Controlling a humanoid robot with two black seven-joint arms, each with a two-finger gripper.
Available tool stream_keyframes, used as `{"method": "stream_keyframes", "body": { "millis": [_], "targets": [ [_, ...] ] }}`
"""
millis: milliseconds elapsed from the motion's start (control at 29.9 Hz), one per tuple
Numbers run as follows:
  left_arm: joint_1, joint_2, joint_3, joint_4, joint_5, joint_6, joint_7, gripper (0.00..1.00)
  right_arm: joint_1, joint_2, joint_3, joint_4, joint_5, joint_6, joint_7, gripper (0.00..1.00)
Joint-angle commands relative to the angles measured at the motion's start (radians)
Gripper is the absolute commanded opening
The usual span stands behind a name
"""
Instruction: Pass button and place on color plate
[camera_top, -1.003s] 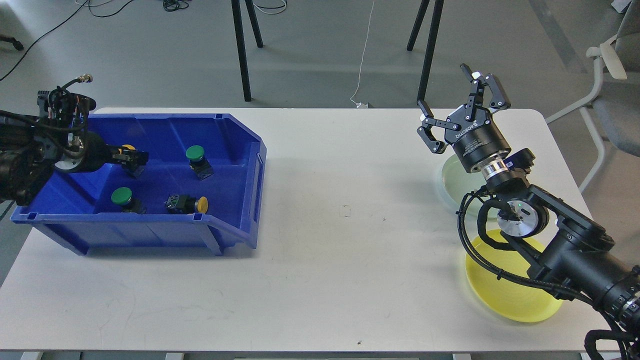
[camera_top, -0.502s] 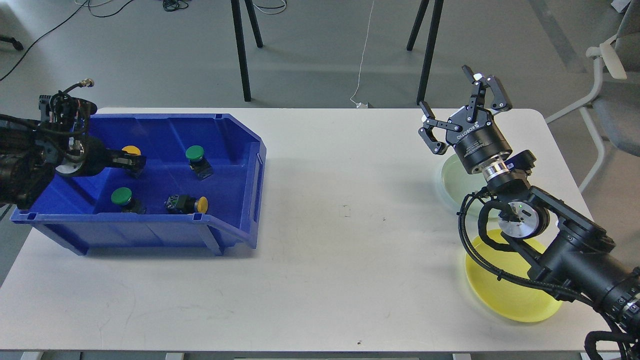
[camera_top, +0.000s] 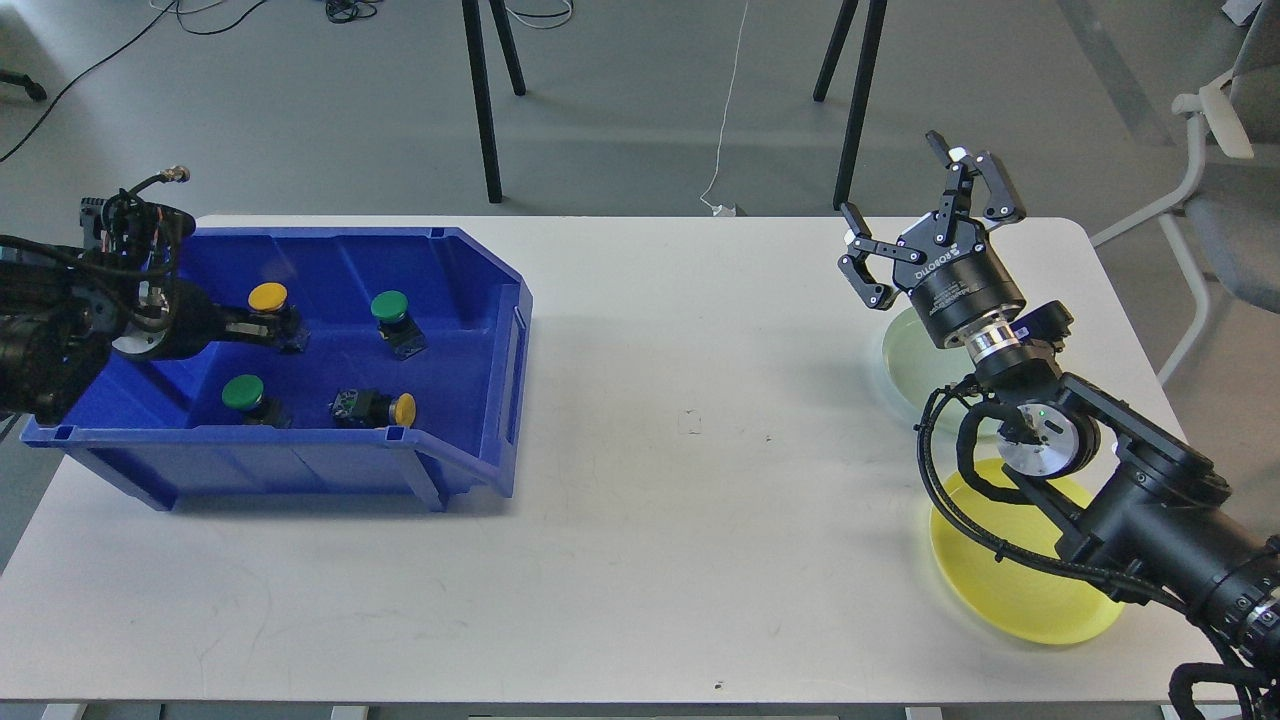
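Note:
A blue bin at the left holds several push buttons: two green ones, a yellow one lying on its side, and a yellow-capped one. My left gripper reaches into the bin and looks shut on the body of that yellow-capped button. My right gripper is open and empty, raised above the table's far right. Under the right arm lie a pale green plate and a yellow plate, both partly hidden.
The bin's tall walls surround the left gripper. A chair stands off the table's right edge. Black stand legs rise behind the table's far edge.
The yellow-capped button has shifted slightly right at the left gripper's tip and its cap now shows fully. The left arm has sunk a little. The right gripper has barely moved.

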Motion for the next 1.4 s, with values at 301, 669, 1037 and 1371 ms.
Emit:
{"method": "stream_keyframes", "body": {
  "millis": [301, 669, 1037, 1371],
  "targets": [
    [-0.008, -0.009, -0.028, -0.005, -0.009, -0.002, 0.0, 0.63, -0.003, 0.0, 0.002, 0.002, 0.0, 0.0, 0.0, 0.99],
    [-0.006, -0.011, -0.061, 0.0, -0.014, 0.001, 0.0, 0.75, -0.003, 0.0, 0.002, 0.002, 0.0, 0.0, 0.0, 0.99],
    [-0.002, -0.029, -0.08, 0.003, -0.017, 0.02, 0.0, 0.75, -0.004, 0.0, 0.002, 0.0, 0.0, 0.0, 0.0, 0.99],
    [0.0, -0.029, -0.106, 0.003, -0.017, 0.02, 0.0, 0.65, -0.01, 0.0, 0.002, 0.0, 0.0, 0.0, 0.0, 0.99]
  ]
}}
